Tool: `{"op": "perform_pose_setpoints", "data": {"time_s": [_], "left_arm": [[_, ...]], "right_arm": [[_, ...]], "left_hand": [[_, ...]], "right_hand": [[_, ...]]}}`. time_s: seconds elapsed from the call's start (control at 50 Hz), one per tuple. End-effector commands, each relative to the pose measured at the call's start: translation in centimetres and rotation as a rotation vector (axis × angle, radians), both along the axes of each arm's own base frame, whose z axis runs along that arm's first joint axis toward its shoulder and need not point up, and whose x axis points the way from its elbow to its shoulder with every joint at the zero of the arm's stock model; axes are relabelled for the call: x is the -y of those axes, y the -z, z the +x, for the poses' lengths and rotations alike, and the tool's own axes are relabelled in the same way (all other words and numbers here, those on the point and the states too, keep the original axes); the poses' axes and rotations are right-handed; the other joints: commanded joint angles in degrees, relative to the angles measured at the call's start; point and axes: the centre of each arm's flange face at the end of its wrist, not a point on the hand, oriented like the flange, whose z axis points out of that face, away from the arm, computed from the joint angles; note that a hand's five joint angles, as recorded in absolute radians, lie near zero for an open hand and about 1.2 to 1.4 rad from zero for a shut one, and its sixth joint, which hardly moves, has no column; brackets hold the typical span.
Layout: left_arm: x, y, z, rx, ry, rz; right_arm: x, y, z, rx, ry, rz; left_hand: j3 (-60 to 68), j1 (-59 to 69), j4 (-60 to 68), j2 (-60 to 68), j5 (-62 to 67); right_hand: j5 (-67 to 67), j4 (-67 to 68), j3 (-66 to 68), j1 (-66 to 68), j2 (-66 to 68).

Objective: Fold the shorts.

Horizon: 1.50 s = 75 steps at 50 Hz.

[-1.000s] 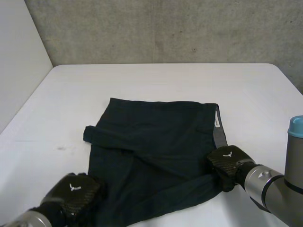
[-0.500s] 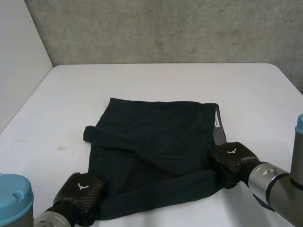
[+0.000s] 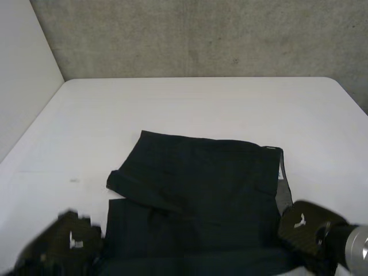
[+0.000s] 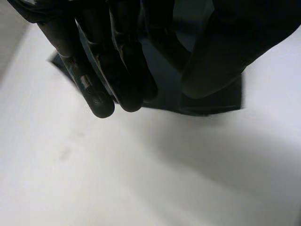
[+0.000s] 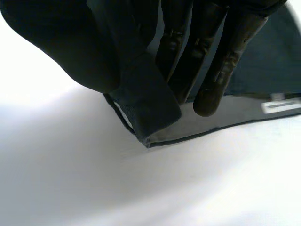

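At the table's near edge, at 7 o'clock of the shorts (image 3: 201, 190), the left hand (image 3: 66, 244) sat on the cloth's near left corner. Its wrist view showed the fingers (image 4: 101, 89) pressed together and curled toward the thumb (image 4: 216, 61), pinching dark cloth (image 4: 214, 100) between them, with the corner raised off the white surface.

At 5 o'clock of the garment, the right hand (image 3: 303, 225) gripped the near right corner, at the waistband (image 3: 282, 195) end. In its own wrist view the thumb (image 5: 61, 47) and the close-set fingers (image 5: 207, 66) clamped a doubled strip of the fabric (image 5: 146, 94), whose corner hung just past the fingertips. A white label (image 5: 281, 106) showed on the pale inner side beyond them.

The dark navy shorts lay spread between the two hands, in the table's near half and slightly toward 3 o'clock. The waistband ran along the 3 o'clock side, and a folded ridge crossed the cloth from 9 o'clock toward the centre.

Past the garment, bare white table (image 3: 190, 106) stretched to 12 o'clock, where it met a grey concrete wall (image 3: 201, 34).
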Motion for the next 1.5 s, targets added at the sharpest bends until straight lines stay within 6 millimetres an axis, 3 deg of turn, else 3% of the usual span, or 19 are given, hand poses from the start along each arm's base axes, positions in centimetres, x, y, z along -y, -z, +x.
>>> {"op": "perform_pose_setpoints", "data": {"time_s": [0.02,0.12,0.2,0.36,0.58,0.6,0.62,0.64,0.66,0.68,0.8,0.94,1.04,1.18,1.32,1.42,1.5], "left_arm": [[8.4,-0.8,-3.4,-0.106,-0.045,-0.228],[13.2,-1.0,-6.7,-0.184,-0.028,-0.359],[17.1,0.4,-10.1,-0.203,-0.027,-0.418],[23.6,2.7,-14.0,-0.208,-0.117,-0.505],[27.7,6.2,-16.8,-0.251,-0.116,-0.565],[27.7,6.3,-17.0,-0.259,-0.115,-0.568],[27.7,6.4,-17.2,-0.265,-0.112,-0.571],[27.6,6.4,-17.4,-0.27,-0.103,-0.576],[27.5,6.4,-17.6,-0.272,-0.096,-0.577],[27.4,6.4,-17.7,-0.273,-0.09,-0.578],[25.6,6.0,-18.1,-0.272,-0.071,-0.557],[22.6,4.1,-16.0,-0.29,-0.086,-0.495],[18.9,3.6,-13.5,-0.345,-0.114,-0.397],[16.5,5.3,-12.1,-0.376,-0.089,-0.302],[18.4,7.4,-10.9,-0.364,-0.126,-0.309],[20.5,9.2,-9.7,-0.338,-0.18,-0.296],[20.9,9.3,-9.4,-0.333,-0.188,-0.295]], "right_arm": [[5.6,-0.5,1.5,0.217,0.136,0.026],[8.8,0.0,2.2,0.261,0.198,-0.007],[11.1,1.0,3.2,0.268,0.224,-0.057],[16.1,2.3,4.7,0.305,0.317,-0.25],[21.2,5.9,7.1,0.358,0.292,-0.466],[21.5,6.1,7.1,0.356,0.296,-0.482],[21.8,6.2,7.2,0.357,0.302,-0.497],[22.3,6.2,7.1,0.352,0.327,-0.528],[22.4,6.1,7.2,0.353,0.336,-0.542],[22.4,5.9,7.2,0.353,0.347,-0.554],[22.0,2.0,6.9,0.465,0.412,-0.642],[18.5,-1.0,5.8,0.606,0.456,-0.576],[14.9,0.1,4.7,0.567,0.428,-0.423],[11.1,3.0,1.5,0.507,0.463,-0.235],[9.7,5.5,0.9,0.496,0.474,-0.201],[9.9,6.1,0.9,0.506,0.471,-0.226],[10.5,7.2,1.0,0.506,0.472,-0.232]], "left_hand": [[11.8,15.6,11.3,11.4,13.9],[11.8,15.6,11.3,11.4,13.9],[11.8,15.6,11.3,11.4,13.9],[11.8,15.6,11.3,11.4,13.9],[11.8,15.6,11.3,11.4,13.9],[11.8,15.6,11.3,11.4,13.9],[11.8,15.6,11.3,11.4,13.9],[-29.7,-25.8,-30.2,-30.0,-27.6],[-51.7,-47.9,-52.2,-52.1,-49.6],[-58.2,-54.4,-58.7,-58.6,-56.1],[-58.2,-54.4,-58.7,-58.6,-56.1],[-58.2,-54.4,-58.7,-58.6,-56.1],[-58.2,-54.4,-58.7,-58.6,-56.1],[-58.2,-54.4,-58.7,-58.6,-56.1],[-58.2,-54.4,-58.7,-58.6,-56.1],[-58.2,-54.4,-58.7,-58.6,-56.1],[-58.2,-54.4,-58.7,-58.6,-56.1]], "right_hand": [[13.6,11.8,11.9,23.3,12.6],[13.6,11.8,11.9,23.3,12.6],[13.6,11.8,11.9,23.3,12.6],[13.6,11.8,11.9,23.3,12.6],[13.6,11.8,11.9,23.3,12.6],[10.0,8.2,8.3,19.7,9.0],[-3.4,-5.1,-5.1,6.3,-4.4],[-36.8,-38.6,-38.5,-27.1,-37.8],[-52.7,-54.4,-54.4,-42.9,-53.7],[-56.4,-58.2,-58.1,-46.7,-57.4],[-56.4,-58.2,-58.1,-46.7,-57.4],[-56.4,-58.2,-58.1,-46.7,-57.4],[-56.4,-58.1,-58.1,-46.7,-57.4],[-42.1,-43.8,-43.8,-32.4,-43.1],[-40.9,-42.6,-42.6,-31.2,-41.9],[-37.2,-38.9,-38.9,-27.5,-38.2],[-31.8,-33.6,-33.5,-22.1,-32.8]]}}
